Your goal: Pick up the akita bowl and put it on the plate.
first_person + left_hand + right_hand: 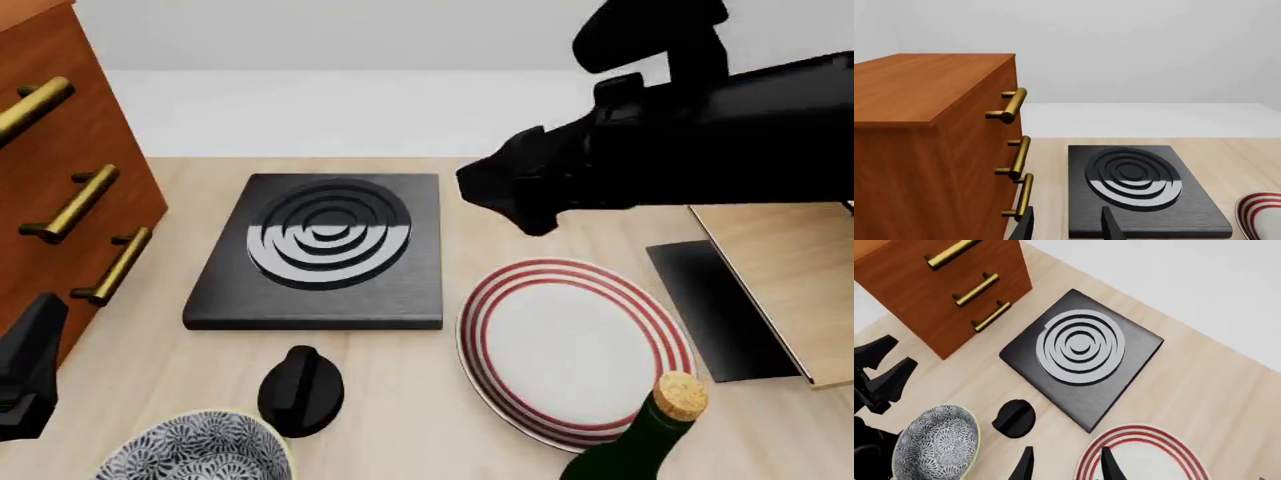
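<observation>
Honestly, my right gripper, fingers apart and empty, could clip the black knob beside akita bowl at table's near edge; left gripper open too.

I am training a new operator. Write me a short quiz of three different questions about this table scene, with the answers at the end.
1. True or false: the bowl already sits on the plate.
2. Multiple choice: what lies on the table between the bowl and the black slab? A) a cork B) a small black knob C) a spoon
3. Fill in: the wooden cabinet shows three brass ____ on its front.

Key
1. False. The bowl rests on the table, apart from the plate.
2. B, the small black knob.
3. handles.

Neither the left gripper nor the right gripper holds anything; both are open.
</observation>
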Robot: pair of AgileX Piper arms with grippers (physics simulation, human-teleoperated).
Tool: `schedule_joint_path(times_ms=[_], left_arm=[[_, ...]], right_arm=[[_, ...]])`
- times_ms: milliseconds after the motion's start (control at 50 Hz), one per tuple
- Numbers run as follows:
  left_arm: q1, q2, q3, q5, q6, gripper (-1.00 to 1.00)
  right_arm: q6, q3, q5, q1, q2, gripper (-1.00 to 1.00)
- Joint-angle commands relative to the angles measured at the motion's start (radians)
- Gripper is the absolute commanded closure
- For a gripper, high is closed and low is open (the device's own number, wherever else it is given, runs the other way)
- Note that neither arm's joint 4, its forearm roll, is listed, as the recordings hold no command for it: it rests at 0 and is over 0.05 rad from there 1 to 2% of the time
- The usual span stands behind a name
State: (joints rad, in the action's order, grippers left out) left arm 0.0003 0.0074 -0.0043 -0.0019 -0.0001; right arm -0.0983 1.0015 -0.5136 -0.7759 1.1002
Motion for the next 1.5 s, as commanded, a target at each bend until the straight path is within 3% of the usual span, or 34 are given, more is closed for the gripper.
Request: schedule_joint_path(times_ms=[20, 120, 240, 880, 1500], left_arm=[[0.000, 0.000, 0.000, 0.000, 0.000, -1.00], [0.000, 0.000, 0.000, 0.000, 0.000, -1.00], [0.000, 0.000, 0.000, 0.000, 0.000, -1.00], [0.000, 0.000, 0.000, 0.000, 0.000, -1.00], [0.000, 0.000, 0.000, 0.000, 0.000, -1.00]], right_arm=[[-0.080, 0.109, -0.084, -0.162, 0.156, -1.00], [-0.058, 0.150, -0.133, -0.210, 0.225, -1.00], [-0.079, 0.199, -0.171, -0.252, 0.289, -1.00], [-0.152, 0.189, -0.065, -0.417, 0.477, -1.00], [-0.135, 0.192, 0.043, -0.405, 0.612, -1.00]])
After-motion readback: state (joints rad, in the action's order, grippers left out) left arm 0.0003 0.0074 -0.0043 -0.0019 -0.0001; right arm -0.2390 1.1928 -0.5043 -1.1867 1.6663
